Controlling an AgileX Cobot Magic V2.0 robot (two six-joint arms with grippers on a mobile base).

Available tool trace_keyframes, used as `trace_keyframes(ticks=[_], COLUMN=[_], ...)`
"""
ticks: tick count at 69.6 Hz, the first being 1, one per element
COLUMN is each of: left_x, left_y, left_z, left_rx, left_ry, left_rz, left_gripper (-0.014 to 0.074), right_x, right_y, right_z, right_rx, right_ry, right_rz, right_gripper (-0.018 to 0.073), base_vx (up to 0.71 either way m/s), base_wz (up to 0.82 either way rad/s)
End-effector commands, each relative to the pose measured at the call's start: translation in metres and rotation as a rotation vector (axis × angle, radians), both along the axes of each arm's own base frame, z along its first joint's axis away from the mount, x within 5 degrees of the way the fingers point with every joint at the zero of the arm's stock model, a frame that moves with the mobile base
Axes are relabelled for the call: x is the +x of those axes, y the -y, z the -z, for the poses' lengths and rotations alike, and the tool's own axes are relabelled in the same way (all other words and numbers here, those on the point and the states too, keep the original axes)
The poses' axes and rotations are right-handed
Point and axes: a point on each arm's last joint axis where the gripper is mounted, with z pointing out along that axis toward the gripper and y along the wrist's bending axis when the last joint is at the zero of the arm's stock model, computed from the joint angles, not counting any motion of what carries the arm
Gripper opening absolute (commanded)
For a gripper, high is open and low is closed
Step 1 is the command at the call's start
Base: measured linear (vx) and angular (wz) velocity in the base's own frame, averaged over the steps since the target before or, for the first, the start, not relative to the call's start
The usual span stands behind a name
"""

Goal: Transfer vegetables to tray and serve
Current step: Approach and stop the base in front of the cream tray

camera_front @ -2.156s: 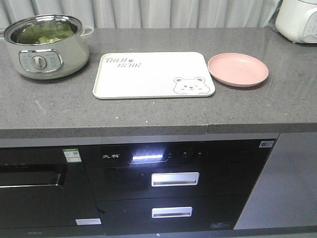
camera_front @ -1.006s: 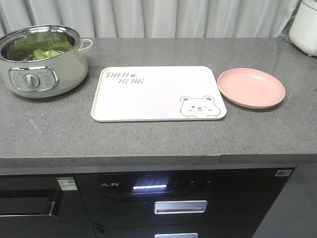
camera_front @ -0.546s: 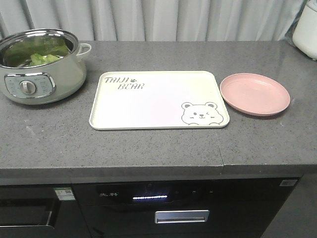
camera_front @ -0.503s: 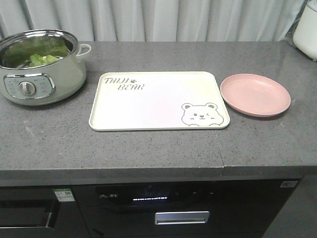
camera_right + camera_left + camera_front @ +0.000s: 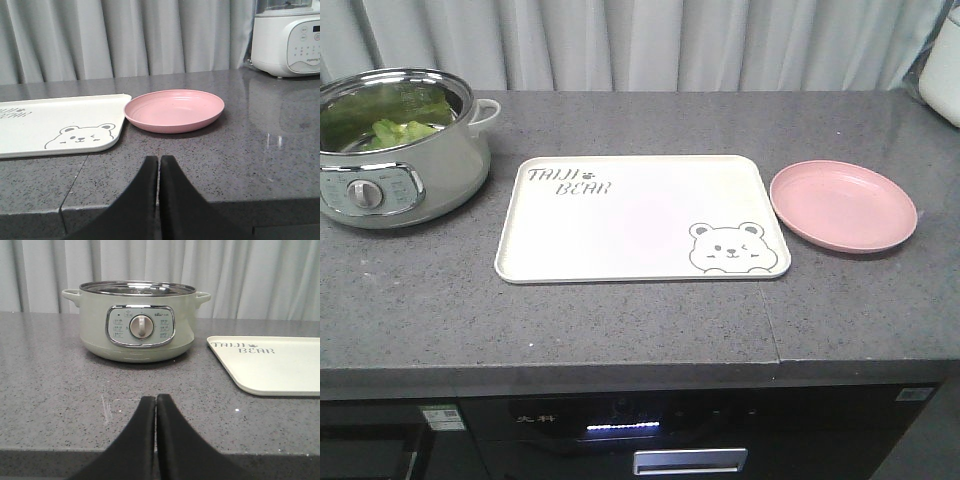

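Note:
Green leafy vegetables (image 5: 395, 131) lie inside the pale green electric pot (image 5: 390, 150) at the counter's left; from the left wrist view the pot (image 5: 140, 320) hides them. The cream tray (image 5: 640, 215) with the bear face sits bare in the middle of the counter, its corner (image 5: 270, 362) right of the pot and its near end (image 5: 55, 125) left of the plate. My left gripper (image 5: 156, 399) is shut on nothing, low at the counter's front edge facing the pot. My right gripper (image 5: 158, 160) is shut on nothing, in front of the pink plate.
A round pink plate (image 5: 843, 207) lies right of the tray, also in the right wrist view (image 5: 174, 110). A white appliance (image 5: 286, 37) stands at the back right. Grey curtains hang behind the counter (image 5: 620, 320). Dark cabinet fronts lie below the counter edge.
The front view has moved closer and higher over the counter, so the pot, tray and plate sit lower and larger in frame. Nothing on the counter has shifted.

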Motion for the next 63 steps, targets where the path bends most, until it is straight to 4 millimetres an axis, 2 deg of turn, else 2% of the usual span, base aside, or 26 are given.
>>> trace_keyframes(ticks=[1,63], left_x=[-0.0001,-0.0001], left_y=[0.0001,0.0001], left_z=[-0.0002,-0.0002], left_rx=[-0.006,-0.006], left_ry=[0.068,0.068], left_rz=[0.001,0.001], left_gripper=[-0.0006,-0.0006], right_x=[-0.0001,-0.0001], right_y=[-0.0004,-0.0004], right_z=[-0.0023,-0.0023], right_rx=[-0.015,-0.015], right_ry=[0.070,0.070], right_rz=[-0.002,-0.002], right_gripper=[-0.0003,-0.0003], base_vx=[0.06,0.05], base_wz=[0.00,0.00])
